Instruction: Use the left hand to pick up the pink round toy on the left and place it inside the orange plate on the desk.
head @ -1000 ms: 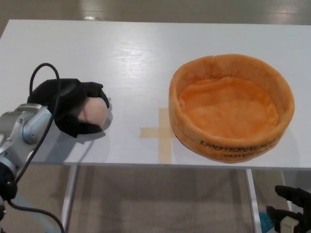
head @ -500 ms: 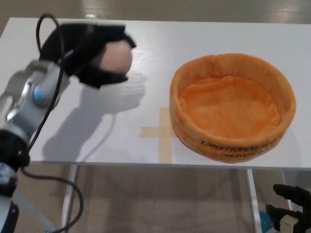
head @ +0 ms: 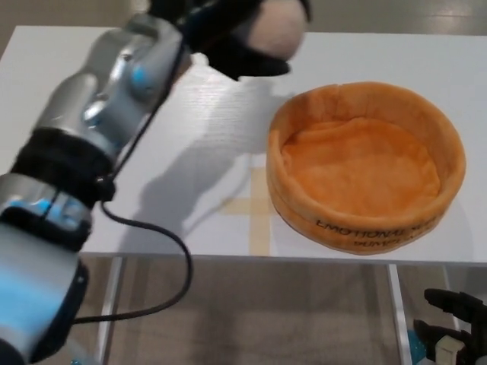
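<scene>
Left hand [head: 242,34] raised above surface [head: 190,122], fingers [head: 251,65] clamped round toy [head: 278,29]; plate [head: 364,166] lay at 5 o'clock from toy.

I am standing in what looks like a test room: a plain white desk [head: 152,137], tape cross [head: 255,209] at 6 o'clock, shiny bare floor [head: 251,319] below.
</scene>
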{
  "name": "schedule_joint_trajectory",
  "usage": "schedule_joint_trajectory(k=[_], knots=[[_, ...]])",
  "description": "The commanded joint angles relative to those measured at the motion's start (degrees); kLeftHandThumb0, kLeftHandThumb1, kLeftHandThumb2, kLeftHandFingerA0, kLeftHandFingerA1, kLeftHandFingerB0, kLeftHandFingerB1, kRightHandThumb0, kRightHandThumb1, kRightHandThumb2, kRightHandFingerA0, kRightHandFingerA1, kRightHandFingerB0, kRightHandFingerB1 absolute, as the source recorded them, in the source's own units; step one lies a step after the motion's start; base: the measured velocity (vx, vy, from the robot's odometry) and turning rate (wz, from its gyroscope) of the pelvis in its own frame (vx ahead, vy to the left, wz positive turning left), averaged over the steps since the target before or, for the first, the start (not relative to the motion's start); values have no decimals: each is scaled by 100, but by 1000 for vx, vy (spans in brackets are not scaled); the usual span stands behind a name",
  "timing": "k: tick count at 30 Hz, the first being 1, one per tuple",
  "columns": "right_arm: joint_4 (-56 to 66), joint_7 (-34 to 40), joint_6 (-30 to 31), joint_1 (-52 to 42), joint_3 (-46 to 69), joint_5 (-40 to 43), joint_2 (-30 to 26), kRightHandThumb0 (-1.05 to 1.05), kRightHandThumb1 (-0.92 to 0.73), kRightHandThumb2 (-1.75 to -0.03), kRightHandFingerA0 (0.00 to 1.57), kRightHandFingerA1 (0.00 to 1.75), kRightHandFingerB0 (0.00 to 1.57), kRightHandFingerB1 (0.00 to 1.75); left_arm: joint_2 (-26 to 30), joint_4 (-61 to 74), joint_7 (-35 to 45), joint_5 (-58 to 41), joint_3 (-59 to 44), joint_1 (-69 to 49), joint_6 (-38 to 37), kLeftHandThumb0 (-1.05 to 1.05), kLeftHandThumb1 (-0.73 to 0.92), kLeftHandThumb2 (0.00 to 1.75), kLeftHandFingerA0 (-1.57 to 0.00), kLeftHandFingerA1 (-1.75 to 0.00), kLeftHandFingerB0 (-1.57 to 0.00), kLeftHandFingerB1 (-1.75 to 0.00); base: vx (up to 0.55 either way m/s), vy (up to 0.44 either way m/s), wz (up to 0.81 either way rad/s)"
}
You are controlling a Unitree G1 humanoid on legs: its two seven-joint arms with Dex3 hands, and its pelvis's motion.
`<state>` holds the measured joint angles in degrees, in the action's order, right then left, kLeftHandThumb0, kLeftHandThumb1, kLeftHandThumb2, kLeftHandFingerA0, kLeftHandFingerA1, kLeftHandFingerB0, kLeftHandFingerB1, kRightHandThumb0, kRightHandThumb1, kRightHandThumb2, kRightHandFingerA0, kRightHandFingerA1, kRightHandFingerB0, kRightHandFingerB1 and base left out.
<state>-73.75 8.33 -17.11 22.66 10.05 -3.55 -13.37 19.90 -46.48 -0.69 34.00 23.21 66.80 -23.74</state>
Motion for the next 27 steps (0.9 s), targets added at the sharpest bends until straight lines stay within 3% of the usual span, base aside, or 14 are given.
schedule_joint_trajectory(k=[1, 5, 6, 9, 10, 11, 12, 13, 14, 17, 18, 27], knots=[[-32, -10, 56, -34, -16, 19, 33, -18, -53, -55, 60, 49, 64, 47, -632, -191, 115, 312, 373, 246, 357, -24, 68, 64, -81, -157, -88, -70, 0, 0, 0], [-31, -33, 41, -32, -4, 41, 64, -17, -53, -55, 62, 50, 64, 48, -842, -205, 100, 434, 565, 224, 466, -23, 72, 64, -77, -156, -84, -80, 0, 0, 0], [-29, -29, 32, -35, -6, 38, 68, -18, -53, -55, 60, 49, 64, 48, -949, -244, 61, 373, 582, 146, 367, -20, 72, 63, -78, -157, -74, -114, 0, 0, 0], [-26, -15, 31, -35, -8, 34, 74, -17, -53, -55, 61, 49, 64, 48, -1126, -381, -15, 207, 581, 5, 73, -17, 72, 62, -79, -159, -73, -119, 0, 0, 0], [-27, -30, 48, -29, -10, 33, 67, -19, -53, -55, 61, 50, 64, 48, -1177, -419, -83, 208, 585, -52, 26, -17, 70, 64, -86, -161, -86, -83, 0, 0, 0], [-28, -42, 59, -25, -12, 33, 62, -19, -53, -55, 61, 50, 64, 48, -1213, -445, -131, 215, 588, -91, -1, -17, 70, 64, -86, -161, -86, -83, 0, 0, 0], [-29, -74, 91, -14, 0, 49, 53, -18, -53, -55, 60, 48, 64, 47, -1280, -513, 44, 82, 525, -146, -6, -28, 62, 59, -75, -87, -53, -38, 0, 0, 0], [-28, -100, 116, -5, 17, 70, 48, -18, -53, -55, 60, 48, 64, 47, -1322, -574, 323, -90, 439, -166, 14, -28, 62, 59, -75, -87, -53, -38, 0, 0, 0], [-28, -89, 106, -8, 2, 52, 43, -18, -53, -55, 60, 49, 64, 47, -1296, -584, 606, -110, 468, -129, 72, -51, 64, 60, -32, -37, -24, -29, 0, 0, 0], [-28, -78, 95, -11, -12, 35, 40, -18, -53, -55, 60, 49, 64, 47, -1273, -591, 781, -98, 496, -97, 105, -51, 64, 60, -32, -37, -24, -29, 0, 0, 0], [-33, -108, 85, -12, 12, 62, 54, -17, -54, -55, 61, 50, 64, 48, -1176, -549, 1508, 92, 719, -19, 519, -91, 52, 93, 0, 0, 0, -5, 0, 0, 0], [-26, -25, 118, 18, -93, -39, 65, -18, -53, -56, 60, 49, 67, 49, -1117, -454, 1999, 60, 786, -75, 718, -97, 58, 100, 0, 0, 0, -6, 0, 0, 0]])
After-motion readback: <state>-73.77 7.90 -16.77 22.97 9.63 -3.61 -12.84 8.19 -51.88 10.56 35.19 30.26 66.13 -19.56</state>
